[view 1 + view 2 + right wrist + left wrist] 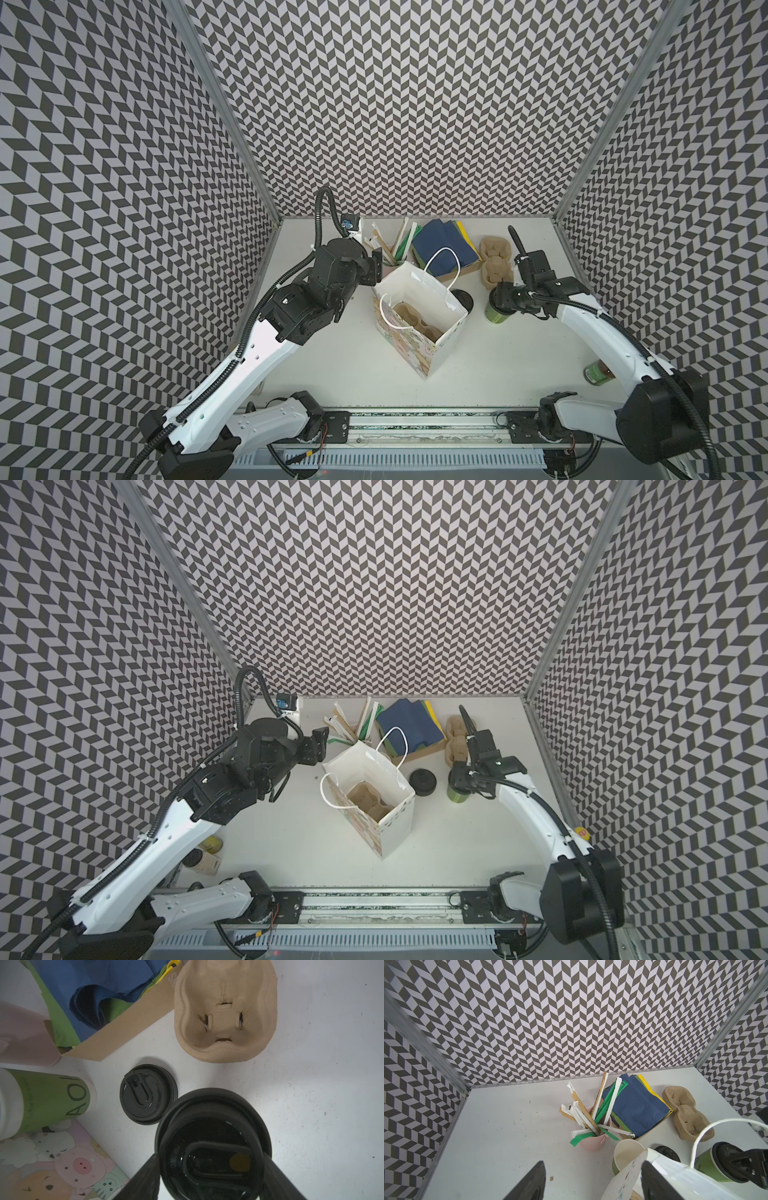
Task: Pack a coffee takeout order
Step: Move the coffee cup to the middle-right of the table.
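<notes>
White table [519, 353], chevron-walled booth: carrier [415, 322] already inside the bag [446, 345], right gripper [211, 1157] clamps the lidded green cup [494, 322] just right of the bag, left gripper [591, 1164] gapes empty at the bag's rim, napkins [444, 245] behind it still unpacked.

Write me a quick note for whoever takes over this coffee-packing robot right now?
Left gripper: open, straddling the paper bag rim.
Right gripper: around the top of the lidded green cup; grip unclear.
Done: one pulp carrier sits inside the bag.
Left to do: cup into carrier; a dark blue napkin, lying behind the bag, goes in.
</notes>
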Motion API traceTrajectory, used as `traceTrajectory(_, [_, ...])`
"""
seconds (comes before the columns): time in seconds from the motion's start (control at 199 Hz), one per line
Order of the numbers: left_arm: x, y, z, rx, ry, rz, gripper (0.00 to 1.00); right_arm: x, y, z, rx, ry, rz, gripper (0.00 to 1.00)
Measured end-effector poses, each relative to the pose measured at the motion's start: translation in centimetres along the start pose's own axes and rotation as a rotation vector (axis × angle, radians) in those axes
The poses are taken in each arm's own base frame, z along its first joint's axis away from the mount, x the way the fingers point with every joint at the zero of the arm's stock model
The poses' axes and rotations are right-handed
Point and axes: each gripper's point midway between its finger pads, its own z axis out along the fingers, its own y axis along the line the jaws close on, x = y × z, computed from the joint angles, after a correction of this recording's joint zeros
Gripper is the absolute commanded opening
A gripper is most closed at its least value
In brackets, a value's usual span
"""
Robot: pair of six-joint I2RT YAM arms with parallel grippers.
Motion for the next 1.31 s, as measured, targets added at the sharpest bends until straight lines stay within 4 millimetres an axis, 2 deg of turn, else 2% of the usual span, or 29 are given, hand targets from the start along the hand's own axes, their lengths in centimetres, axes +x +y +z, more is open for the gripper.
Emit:
traceTrajectory(0.101, [0.0,0.0,0.1,0.000,0.001,0.001,0.72,0.4,0.9,0.0,0.000,0.002,-0.040,0.69])
traceTrajectory(0.191, [0.0,0.0,0.1,0.000,-0.001,-0.001,0.73,0.7,1.6,0.2,0.006,0.002,-0.075,0.77])
traceTrajectory(0.312, [-0.1,-0.1,0.1,0.002,-0.004,-0.002,0.72,0.7,1.9,0.5,0.010,0.000,-0.093,0.83])
traceTrajectory(0.347, [-0.1,-0.1,0.1,0.001,-0.004,-0.002,0.72,0.7,2.0,0.5,0.010,0.000,-0.094,0.86])
traceTrajectory(0.412, [-0.1,-0.1,0.1,0.001,-0.004,-0.002,0.73,0.6,2.0,0.5,0.013,0.001,-0.095,1.00])
traceTrajectory(0.568, [-0.2,-0.1,0.1,0.002,-0.008,-0.004,0.73,0.2,2.2,0.4,0.029,0.029,-0.096,0.99])
traceTrajectory(0.759, [-0.6,-0.1,0.1,0.003,-0.023,-0.013,0.74,-0.5,2.8,-0.6,0.013,0.031,-0.098,0.99])
traceTrajectory(1.026, [-0.5,-0.3,0.4,0.007,-0.017,-0.014,0.73,-0.1,2.1,-1.5,0.038,0.030,-0.088,0.99])
traceTrajectory(1.307, [-0.2,-0.4,0.9,0.003,-0.004,-0.009,0.75,-0.8,1.4,-2.4,0.087,0.009,-0.063,0.99])
